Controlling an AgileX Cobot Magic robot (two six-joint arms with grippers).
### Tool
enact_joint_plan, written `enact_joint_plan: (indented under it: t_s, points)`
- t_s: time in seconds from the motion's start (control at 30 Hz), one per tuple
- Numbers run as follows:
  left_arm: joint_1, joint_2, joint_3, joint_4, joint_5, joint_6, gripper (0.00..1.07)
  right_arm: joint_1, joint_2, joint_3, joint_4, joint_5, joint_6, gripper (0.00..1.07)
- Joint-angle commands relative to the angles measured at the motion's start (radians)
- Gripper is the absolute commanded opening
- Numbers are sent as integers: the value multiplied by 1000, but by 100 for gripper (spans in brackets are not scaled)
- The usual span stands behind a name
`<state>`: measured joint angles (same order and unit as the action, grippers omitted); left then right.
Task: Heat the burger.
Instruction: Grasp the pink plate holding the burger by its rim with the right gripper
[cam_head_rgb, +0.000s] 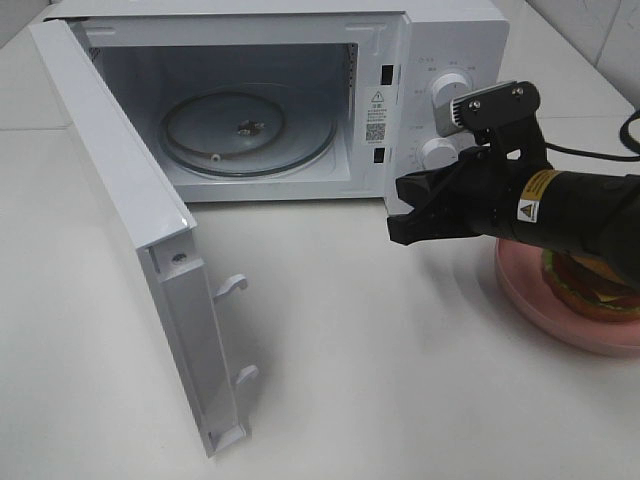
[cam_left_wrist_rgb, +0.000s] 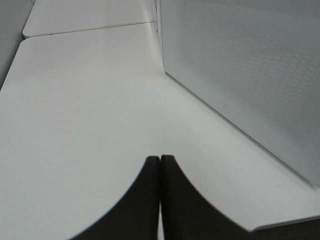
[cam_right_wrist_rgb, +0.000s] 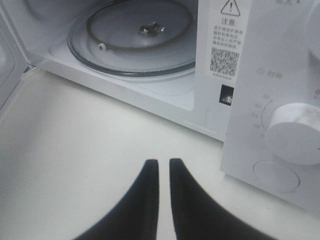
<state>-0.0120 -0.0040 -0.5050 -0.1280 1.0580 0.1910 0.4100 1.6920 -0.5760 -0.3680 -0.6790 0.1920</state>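
Note:
The burger lies on a pink plate on the table at the right, mostly hidden under my right arm. Only its bun edge, lettuce and patty show. My right gripper hangs above the table left of the plate, in front of the microwave's control panel, slightly open and empty. In the right wrist view the right gripper points toward the open microwave and its glass turntable. My left gripper is shut and empty, low over the table beside the door's outer face. It is out of the exterior high view.
The white microwave stands at the back with its door swung wide open to the left, and its glass turntable is bare. Two knobs sit on its right panel. A black cable runs at the far right.

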Motion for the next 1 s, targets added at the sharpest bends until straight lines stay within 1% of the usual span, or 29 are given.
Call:
enact_joint_plan:
  t_s: [0.03, 0.1, 0.17, 0.2, 0.23, 0.27, 0.33, 0.37, 0.4, 0.43, 0.47, 0.5, 0.53, 0.6, 0.63, 0.67, 0.7, 0.73, 0.77, 0.8, 0.83, 0.87, 0.9, 0.93, 0.97, 1.0]
  points:
    - [0, -20, 0, -4, -13, 1, 0, -3, -56, -6, -8, 56, -17, 12]
    - [0, -20, 0, -4, -13, 1, 0, -3, -73, -6, -8, 78, -17, 12]
    - [0, -20, 0, -4, -13, 1, 0, -3, -126, -15, -7, 180, -14, 13]
    - [0, -20, 0, -4, -13, 1, 0, -3, -126, -15, -7, 180, -14, 13]
    - [0, -20, 0, -4, -13, 1, 0, -3, -158, -36, -6, 293, -8, 13]
    - [0, -20, 0, -4, -13, 1, 0, -3, -158, -36, -6, 293, -8, 13]
    - [0, -20, 0, -4, -13, 1, 0, -2, -198, -106, -3, 545, 30, 13]
    - [0, -20, 0, -4, -13, 1, 0, -2, -198, -106, -3, 545, 30, 13]
    - [0, -20, 0, -4, -13, 1, 0, -2, -202, -125, 0, 598, 39, 13]
    - [0, -20, 0, -4, -13, 1, 0, -1, -207, -175, 5, 734, 46, 13]
    - [0, -20, 0, -4, -13, 1, 0, -1, -207, -175, 5, 734, 46, 13]
    - [0, -20, 0, -4, -13, 1, 0, -1, -207, -197, 9, 802, 46, 13]
    - [0, -20, 0, -4, -13, 1, 0, -1, -207, -197, 9, 802, 46, 13]
    - [0, -20, 0, -4, -13, 1, 0, -1, -207, -295, 82, 1029, 36, 13]
    - [0, -20, 0, -4, -13, 1, 0, -1, -207, -295, 82, 1029, 36, 13]
    - [0, -20, 0, -4, -13, 1, 0, -1, -207, -337, 140, 1127, 1, 14]
    - [0, -20, 0, -4, -13, 1, 0, -1, -207, -337, 140, 1127, 1, 14]
    - [0, -20, 0, -4, -13, 1, 0, -1, -207, -352, 168, 1168, -22, 14]
    - [0, -20, 0, -4, -13, 1, 0, -1, -207, -381, 247, 1236, -105, 15]
    - [0, -20, 0, -4, -13, 1, 0, -1, -207, -381, 247, 1236, -105, 15]
    - [0, -20, 0, -4, -13, 1, 0, -1, -207, -398, 323, 1280, -172, 17]
    - [0, -20, 0, -4, -13, 1, 0, -1, -207, -403, 348, 1292, -192, 18]
    - [0, -20, 0, -4, -13, 1, 0, -1, -207, -403, 348, 1292, -192, 18]
    - [0, -20, 0, -4, -13, 1, 0, -1, -207, -404, 387, 1297, -217, 21]
    - [0, -20, 0, -4, -13, 1, 0, -1, -207, -404, 387, 1297, -217, 21]
    - [0, -20, 0, -4, -13, 1, 0, -1, -205, -404, 393, 1300, -217, 28]
